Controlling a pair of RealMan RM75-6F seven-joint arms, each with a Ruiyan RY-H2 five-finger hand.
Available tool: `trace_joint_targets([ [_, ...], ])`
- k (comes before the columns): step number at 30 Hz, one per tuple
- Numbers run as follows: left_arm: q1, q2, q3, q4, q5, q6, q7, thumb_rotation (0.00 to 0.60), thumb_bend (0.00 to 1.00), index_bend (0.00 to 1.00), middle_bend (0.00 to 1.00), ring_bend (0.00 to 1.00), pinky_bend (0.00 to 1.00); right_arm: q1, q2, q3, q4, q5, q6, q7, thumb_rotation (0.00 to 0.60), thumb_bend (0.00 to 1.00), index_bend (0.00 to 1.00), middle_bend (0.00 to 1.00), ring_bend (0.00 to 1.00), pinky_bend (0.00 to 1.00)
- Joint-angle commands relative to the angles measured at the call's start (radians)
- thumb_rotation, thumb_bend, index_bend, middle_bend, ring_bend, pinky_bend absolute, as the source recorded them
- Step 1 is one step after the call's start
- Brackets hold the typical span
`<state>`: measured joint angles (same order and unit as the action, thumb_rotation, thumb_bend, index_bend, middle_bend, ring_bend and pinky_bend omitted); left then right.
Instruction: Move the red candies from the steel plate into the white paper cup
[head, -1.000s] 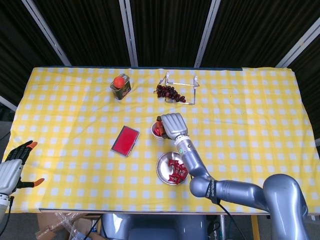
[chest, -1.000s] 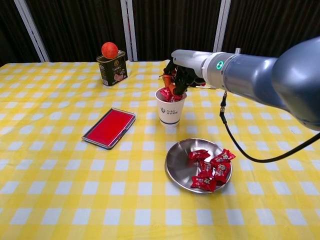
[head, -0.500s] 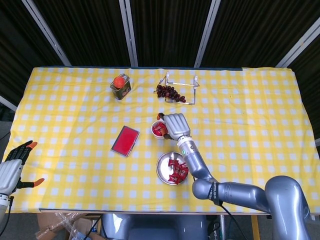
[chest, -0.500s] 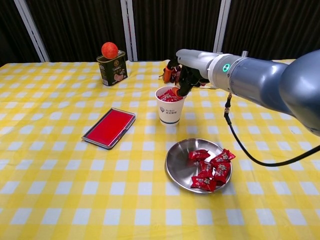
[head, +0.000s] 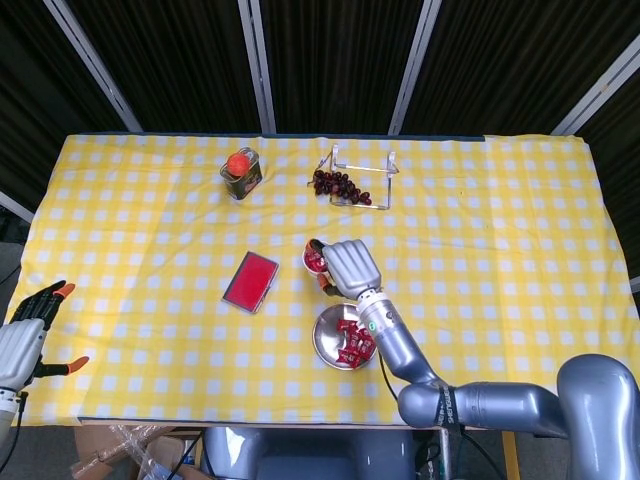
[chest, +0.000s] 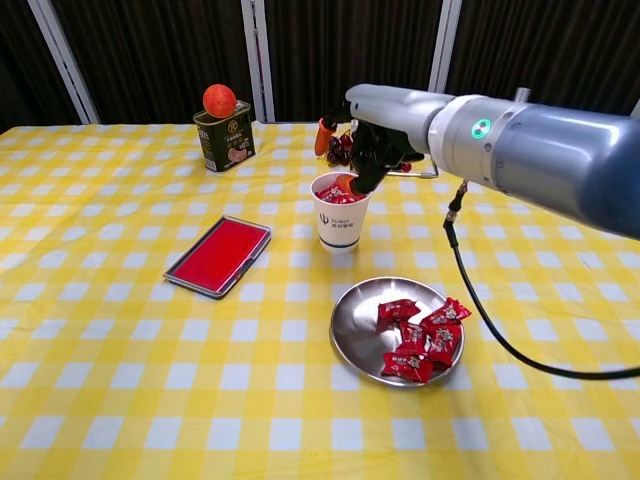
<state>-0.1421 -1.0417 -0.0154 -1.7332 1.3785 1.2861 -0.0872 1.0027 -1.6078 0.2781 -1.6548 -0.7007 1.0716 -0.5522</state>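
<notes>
The white paper cup (chest: 340, 218) stands mid-table with red candies showing at its mouth. My right hand (chest: 368, 140) hovers just above and behind the cup's rim, fingers spread, nothing in it. In the head view the right hand (head: 350, 268) covers part of the cup (head: 312, 260). Nearer the front sits the steel plate (chest: 352, 325) with several red candies (chest: 420, 340) bunched on its right side; in the head view the plate (head: 324, 340) lies just below the hand. My left hand (head: 25, 335) hangs open off the table's front left corner.
A flat red case (chest: 218, 256) lies left of the cup. A tin with an orange ball on top (chest: 224, 138) stands at the back left. Dark grapes at a silver metal frame sit behind the cup. A yellow checked cloth covers the table.
My right hand has let a candy fall into the cup, spread its fingers and drawn back a little toward the plate. The left hand has not moved.
</notes>
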Motion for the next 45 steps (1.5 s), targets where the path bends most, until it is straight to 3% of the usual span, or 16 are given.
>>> trace_joint_targets([
  [1,0.001,-0.001,0.001,0.002,0.005,0.004,0.0,0.6,0.04,0.0,0.0,0.0,0.0,-0.046,0.051,-0.065,-0.124,0.001,0.065,-0.067,0.6,0.48,0.29,0.8,0.83,0.92],
  [6,0.004,-0.004,0.001,0.005,0.013,0.012,-0.004,0.6,0.04,0.0,0.0,0.0,0.0,-0.088,0.064,-0.131,-0.201,0.012,0.115,-0.107,0.6,0.43,0.27,0.8,0.83,0.92],
  [15,0.01,-0.012,0.004,0.012,0.031,0.033,-0.001,0.6,0.04,0.0,0.0,0.0,0.0,-0.14,0.032,-0.216,-0.199,0.044,0.156,-0.156,0.6,0.35,0.26,0.8,0.83,0.92],
  [25,0.012,-0.016,0.003,0.016,0.034,0.039,0.003,0.6,0.04,0.0,0.0,0.0,0.0,-0.173,0.007,-0.241,-0.207,0.034,0.172,-0.177,0.6,0.31,0.26,0.8,0.83,0.92],
  [45,0.011,-0.016,0.002,0.015,0.032,0.038,0.005,0.6,0.04,0.0,0.0,0.0,0.0,-0.209,-0.049,-0.235,-0.139,0.044,0.141,-0.186,0.6,0.3,0.26,0.8,0.83,0.92],
])
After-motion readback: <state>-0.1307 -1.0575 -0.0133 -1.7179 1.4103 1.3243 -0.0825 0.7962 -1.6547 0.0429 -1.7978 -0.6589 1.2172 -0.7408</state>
